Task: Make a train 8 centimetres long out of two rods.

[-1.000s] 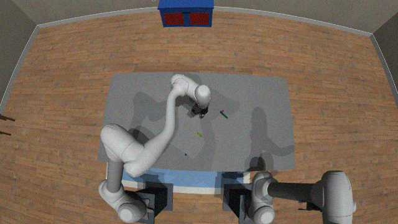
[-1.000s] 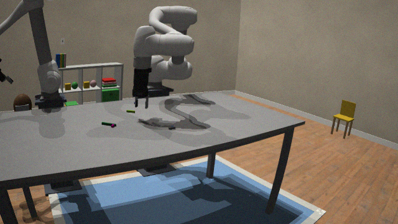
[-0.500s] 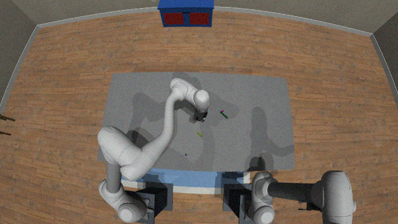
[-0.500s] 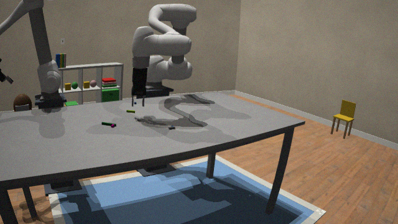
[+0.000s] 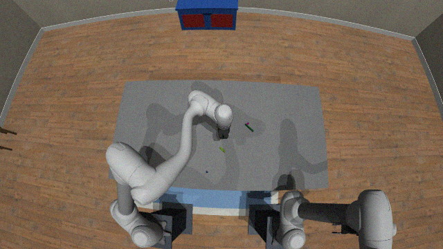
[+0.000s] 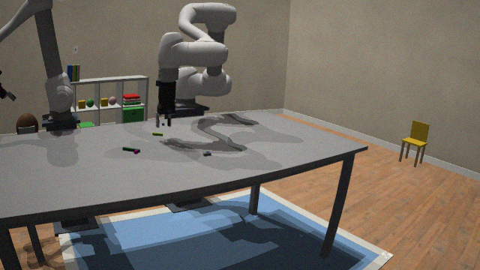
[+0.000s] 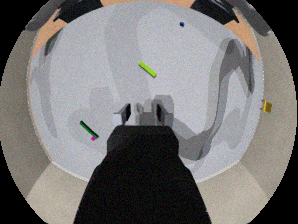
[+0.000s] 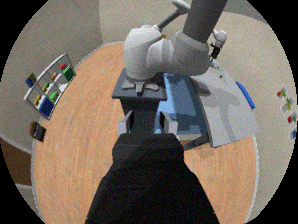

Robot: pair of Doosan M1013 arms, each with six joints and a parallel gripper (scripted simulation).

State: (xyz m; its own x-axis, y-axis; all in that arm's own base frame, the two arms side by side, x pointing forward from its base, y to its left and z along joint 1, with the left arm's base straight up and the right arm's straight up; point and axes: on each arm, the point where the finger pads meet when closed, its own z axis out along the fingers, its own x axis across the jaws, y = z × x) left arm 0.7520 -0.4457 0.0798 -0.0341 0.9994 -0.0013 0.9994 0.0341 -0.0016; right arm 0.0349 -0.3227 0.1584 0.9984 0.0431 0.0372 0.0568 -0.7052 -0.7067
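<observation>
Train not started: no two rods lined up end to end as a pair making 8. Lime rod [image 5: 222,149] [image 6: 157,134] [image 7: 147,69] flat on the counter [image 5: 156,91] [image 6: 94,180] [image 7: 75,75] [image 8: 235,115], apart from the others; a small greyish piece [image 6: 207,153], probably the 3, lies well apart from it. Lime plus grey looks like the pair; both need placing. Green rod [image 5: 249,127] [image 6: 130,149] [image 7: 89,129] has magenta rod [image 5: 247,123] [image 6: 136,151] [image 7: 93,139] at one end, not a straight line; blue rod [image 5: 207,171] [image 6: 163,124] [image 7: 182,24] sits alone. Left gripper [image 5: 223,137] [image 6: 163,120] [image 7: 143,112] [image 8: 212,62] above counter, fingers spread, empty. Right gripper [image 5: 333,228] [image 6: 6,84] [image 8: 148,122] off the counter, fingers spread, empty.
</observation>
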